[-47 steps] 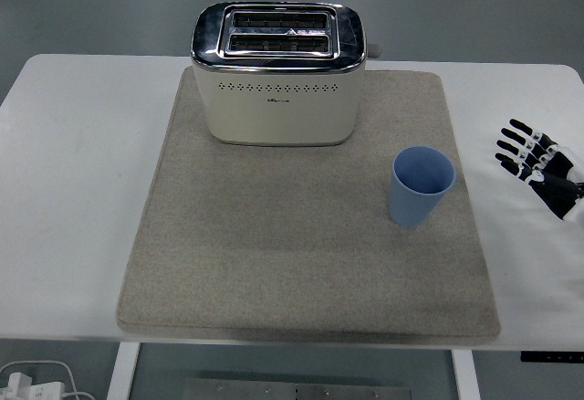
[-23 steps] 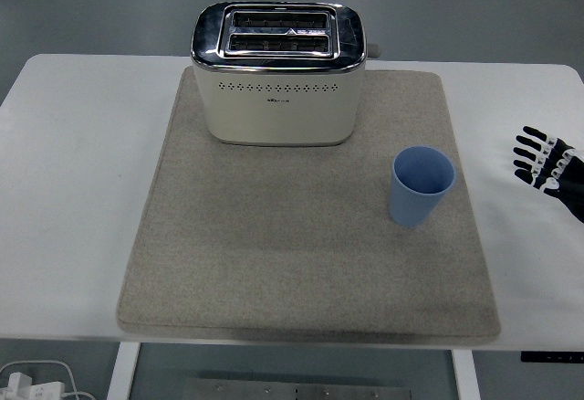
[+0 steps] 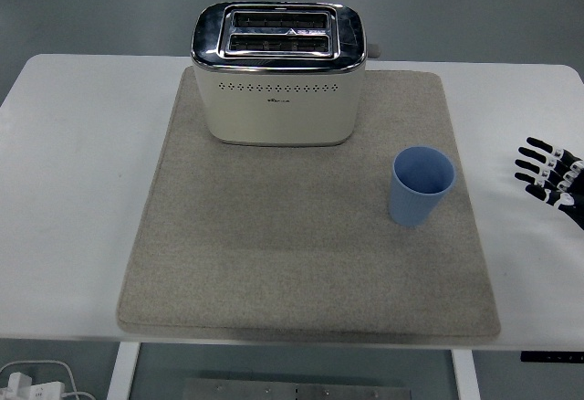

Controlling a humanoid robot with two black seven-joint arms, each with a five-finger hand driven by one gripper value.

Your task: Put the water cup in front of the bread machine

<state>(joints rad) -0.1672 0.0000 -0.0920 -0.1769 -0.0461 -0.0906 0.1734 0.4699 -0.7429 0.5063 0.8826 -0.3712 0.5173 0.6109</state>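
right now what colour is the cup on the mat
Light blue. The cup stands upright on the grey mat, clearest in the head view.

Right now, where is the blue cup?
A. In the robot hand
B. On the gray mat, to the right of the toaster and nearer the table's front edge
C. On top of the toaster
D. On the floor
B: the blue cup stands upright on the gray mat, right of the toaster and closer to the front edge, while the right robot hand hangs open, apart from it, at the picture's right edge.
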